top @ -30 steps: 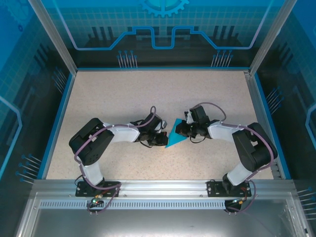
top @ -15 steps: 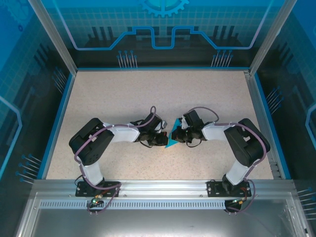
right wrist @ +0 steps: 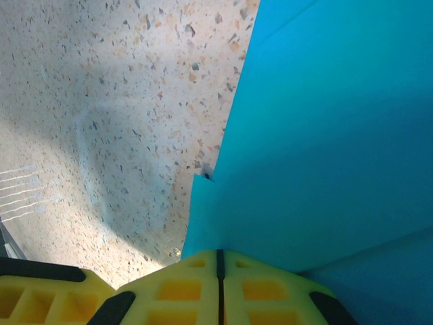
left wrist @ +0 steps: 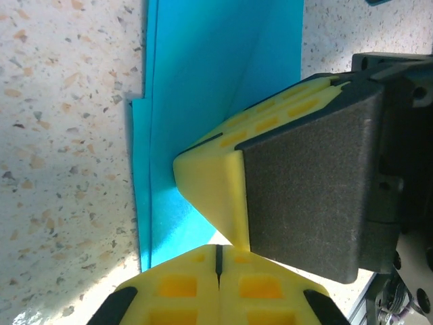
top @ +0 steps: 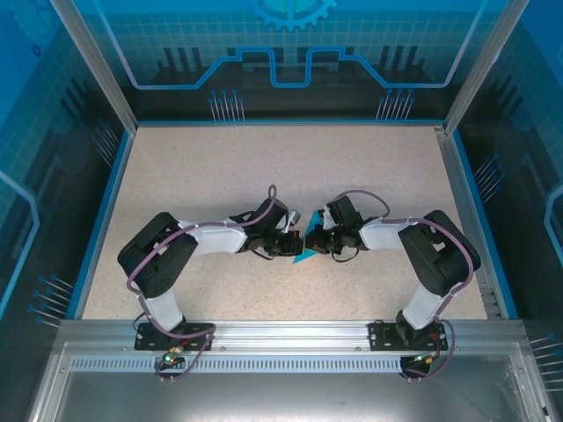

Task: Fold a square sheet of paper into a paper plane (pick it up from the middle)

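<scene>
The square sheet of paper [top: 303, 256] lies folded on the table between both arms, with a small turquoise wedge of it showing. In the left wrist view the paper [left wrist: 203, 81] has layered edges along its left side. My left gripper [top: 293, 244] [left wrist: 219, 249] is shut, its tips at the paper's near edge. My right gripper [top: 310, 239] [right wrist: 218, 254] is shut too, tips resting on the paper [right wrist: 325, 135], which spreads broad in front of it. The right gripper's yellow finger [left wrist: 216, 189] touches the left tips. I cannot see paper pinched in either slit.
The speckled table [top: 220, 176] stretches bare behind and beside the arms, bounded by a blue rim [top: 106, 202] and transparent enclosure walls. An aluminium rail [top: 290, 330] carries both arm bases at the near edge.
My right gripper has swung left until it meets the left gripper, and the visible turquoise triangle has shrunk. The left arm has risen slightly. Both grippers stayed shut.
</scene>
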Controlling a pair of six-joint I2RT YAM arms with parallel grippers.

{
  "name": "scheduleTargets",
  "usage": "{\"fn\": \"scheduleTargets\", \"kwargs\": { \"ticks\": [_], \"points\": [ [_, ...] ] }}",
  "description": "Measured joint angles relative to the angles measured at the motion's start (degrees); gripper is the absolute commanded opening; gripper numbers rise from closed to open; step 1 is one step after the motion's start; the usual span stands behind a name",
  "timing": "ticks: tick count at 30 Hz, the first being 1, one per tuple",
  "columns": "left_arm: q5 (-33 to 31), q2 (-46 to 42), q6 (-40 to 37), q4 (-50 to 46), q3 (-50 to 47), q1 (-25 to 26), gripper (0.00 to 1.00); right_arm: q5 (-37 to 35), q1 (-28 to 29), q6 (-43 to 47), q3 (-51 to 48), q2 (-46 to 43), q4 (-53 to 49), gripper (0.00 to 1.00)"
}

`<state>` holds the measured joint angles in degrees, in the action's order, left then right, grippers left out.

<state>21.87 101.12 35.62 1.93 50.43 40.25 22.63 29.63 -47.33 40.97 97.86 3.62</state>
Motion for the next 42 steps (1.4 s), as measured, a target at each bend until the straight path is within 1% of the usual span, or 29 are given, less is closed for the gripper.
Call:
{"fn": "scheduleTargets", "kwargs": {
  "ticks": [8, 14, 22, 25, 31, 42],
  "points": [
    [0.04, 3.37, 0.02, -0.98, 0.07, -0.04, 0.0, 0.66, -0.55, 0.24, 0.02, 0.28, 0.04, 0.07],
    [-0.22, 3.45, -1.29, -2.49, 0.68, -0.04, 0.0, 2.86, -1.95, 2.25, 0.28, 1.01, -0.11, 0.07],
    [-0.22, 3.52, -1.64, -3.06, 0.87, -0.04, 0.0, 5.11, -5.35, 4.85, 1.05, 2.14, -0.55, 0.07],
    [-0.2, 3.56, -1.64, -3.04, 0.87, -0.04, 0.0, 4.55, -7.15, 5.44, 1.92, 2.38, -1.42, 0.08],
    [-0.15, 3.63, -1.64, -2.97, 0.85, -0.07, 0.0, 0.92, -10.12, 6.43, 4.13, 2.78, -3.41, 0.08],
    [0.0, 3.61, -1.64, -2.86, 0.81, -0.07, 0.0, -0.46, -15.06, 6.47, 6.43, 3.91, -4.7, 0.08]
  ]
}}
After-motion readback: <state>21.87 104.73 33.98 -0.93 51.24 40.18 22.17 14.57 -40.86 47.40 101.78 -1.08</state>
